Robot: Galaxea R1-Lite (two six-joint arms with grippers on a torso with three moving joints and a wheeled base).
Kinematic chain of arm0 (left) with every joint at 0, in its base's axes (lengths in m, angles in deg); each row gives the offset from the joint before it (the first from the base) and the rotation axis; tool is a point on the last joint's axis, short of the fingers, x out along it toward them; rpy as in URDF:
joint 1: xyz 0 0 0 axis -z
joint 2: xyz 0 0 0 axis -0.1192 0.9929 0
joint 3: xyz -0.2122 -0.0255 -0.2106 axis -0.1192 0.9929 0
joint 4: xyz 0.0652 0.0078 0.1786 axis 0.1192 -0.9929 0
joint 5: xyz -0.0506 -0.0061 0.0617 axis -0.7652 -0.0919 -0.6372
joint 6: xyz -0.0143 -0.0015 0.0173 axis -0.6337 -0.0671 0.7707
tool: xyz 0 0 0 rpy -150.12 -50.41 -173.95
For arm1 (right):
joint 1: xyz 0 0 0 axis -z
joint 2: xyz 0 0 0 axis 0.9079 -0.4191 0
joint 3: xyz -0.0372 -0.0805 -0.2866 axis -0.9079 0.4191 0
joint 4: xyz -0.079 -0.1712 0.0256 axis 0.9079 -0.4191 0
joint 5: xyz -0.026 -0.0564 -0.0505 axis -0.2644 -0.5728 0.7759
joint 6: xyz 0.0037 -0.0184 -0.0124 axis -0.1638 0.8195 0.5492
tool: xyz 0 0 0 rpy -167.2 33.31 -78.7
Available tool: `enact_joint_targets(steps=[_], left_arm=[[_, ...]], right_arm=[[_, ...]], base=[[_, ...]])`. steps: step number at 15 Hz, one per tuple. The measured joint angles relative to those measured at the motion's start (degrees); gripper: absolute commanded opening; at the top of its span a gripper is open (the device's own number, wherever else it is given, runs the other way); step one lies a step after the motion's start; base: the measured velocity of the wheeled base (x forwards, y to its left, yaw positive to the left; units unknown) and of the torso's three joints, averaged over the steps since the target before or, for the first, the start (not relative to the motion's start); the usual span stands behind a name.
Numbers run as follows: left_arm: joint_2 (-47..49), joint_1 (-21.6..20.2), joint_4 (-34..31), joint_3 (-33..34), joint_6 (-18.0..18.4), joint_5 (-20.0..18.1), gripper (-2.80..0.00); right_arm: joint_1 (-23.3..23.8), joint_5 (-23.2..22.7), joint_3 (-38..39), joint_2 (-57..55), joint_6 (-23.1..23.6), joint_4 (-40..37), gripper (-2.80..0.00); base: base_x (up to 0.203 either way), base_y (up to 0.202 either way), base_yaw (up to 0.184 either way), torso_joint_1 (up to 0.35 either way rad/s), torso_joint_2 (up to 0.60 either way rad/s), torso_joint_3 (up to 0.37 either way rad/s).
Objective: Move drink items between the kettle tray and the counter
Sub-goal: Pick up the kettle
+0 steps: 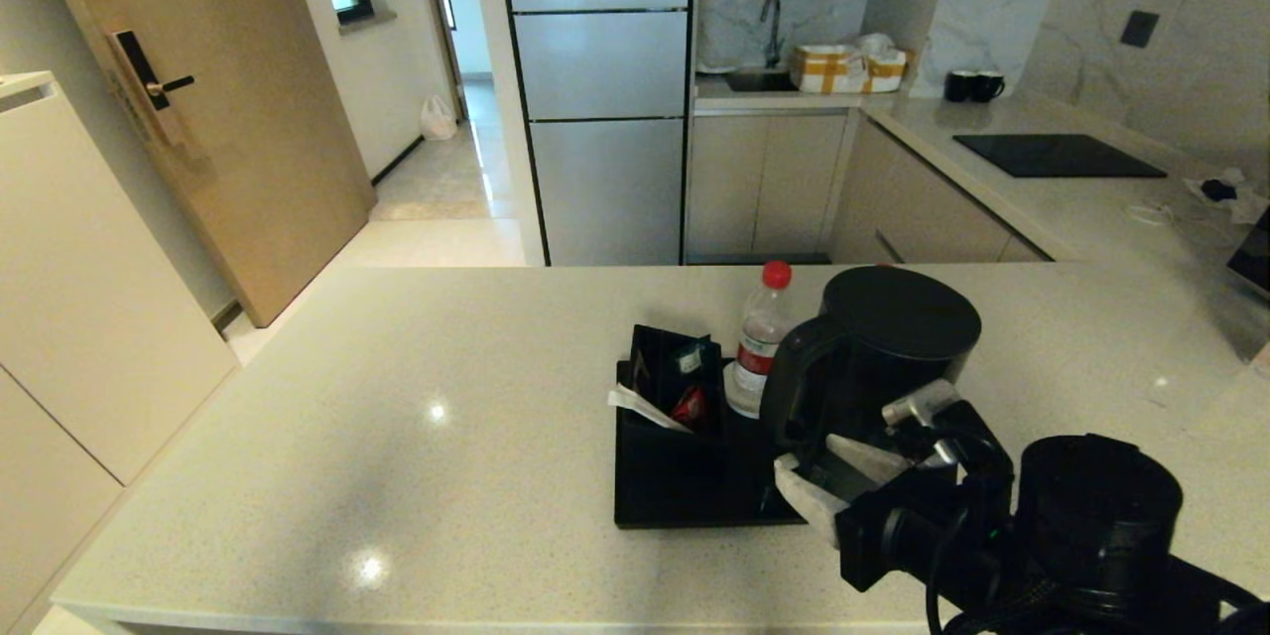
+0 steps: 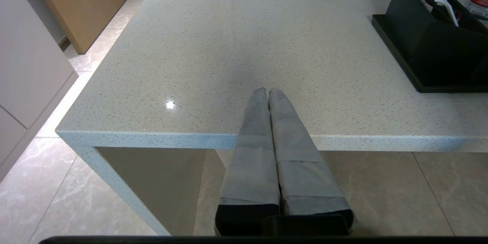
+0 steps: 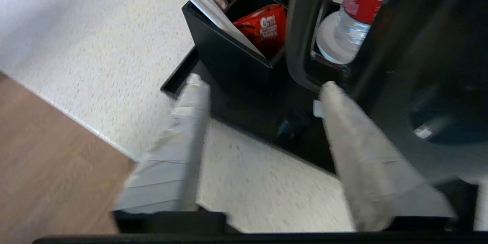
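On the beige speckled worktop (image 1: 417, 397) sits the black kettle tray (image 1: 685, 501), carrying the dark grey electric kettle (image 1: 888, 342), a clear water bottle (image 1: 762, 337) with a red cap, and a black box of sachets (image 1: 667, 382). In the head view the right gripper (image 1: 843, 471) hangs at the tray's near edge, just beside the foot of the kettle's loop handle (image 1: 794, 387), jaws spread wide and holding nothing. The right wrist view shows what the head view hides: one fingertip (image 3: 196, 85) lies over the tray's near rim by the sachet box, the other (image 3: 331, 91) just below the handle's lower bend, the handle (image 3: 301, 30) rising between them but further ahead. Through the loop, the bottle's red-white label (image 3: 360, 5) and a small round white coaster (image 3: 329, 44) under the bottle appear, along with a red sachet (image 3: 267, 28) and a white paper packet (image 3: 206, 2) in the box. The left gripper (image 2: 267, 93) shows only in its own wrist view, hovering above the worktop's near edge, well apart from the tray (image 2: 396, 61), its jaws pressed together and empty.
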Motion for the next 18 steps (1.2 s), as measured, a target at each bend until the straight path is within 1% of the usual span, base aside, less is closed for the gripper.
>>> enact_joint_targets(steps=[1, 3, 8, 10, 15, 18], left_arm=[[0.0, 0.0, 0.0, 0.0, 0.0, 0.0, -2.8], [0.0, 0.0, 0.0, 0.0, 0.0, 0.0, -2.8], [0.0, 0.0, 0.0, 0.0, 0.0, 0.0, -2.8], [0.0, 0.0, 0.0, 0.0, 0.0, 0.0, -2.8], [0.0, 0.0, 0.0, 0.0, 0.0, 0.0, -2.8], [0.0, 0.0, 0.0, 0.0, 0.0, 0.0, -2.8]], right_arm=[[0.0, 0.0, 0.0, -2.5, -0.2, 3.1, 0.0], [0.8, 0.0, -1.6, -5.7, -0.7, 4.5, 0.0], [4.6, 0.0, -8.2, -10.2, -1.2, 2.2, 0.0], [5.2, 0.0, -10.7, -11.5, -1.3, 1.5, 0.0], [6.0, 0.7, -17.1, -11.6, -1.8, -3.9, 0.0], [6.0, 2.0, -18.0, -11.1, -1.7, -4.5, 0.0]], base=[[0.0, 0.0, 0.0, 0.0, 0.0, 0.0], [0.0, 0.0, 0.0, 0.0, 0.0, 0.0], [0.0, 0.0, 0.0, 0.0, 0.0, 0.0], [0.0, 0.0, 0.0, 0.0, 0.0, 0.0], [0.0, 0.0, 0.0, 0.0, 0.0, 0.0], [0.0, 0.0, 0.0, 0.0, 0.0, 0.0]])
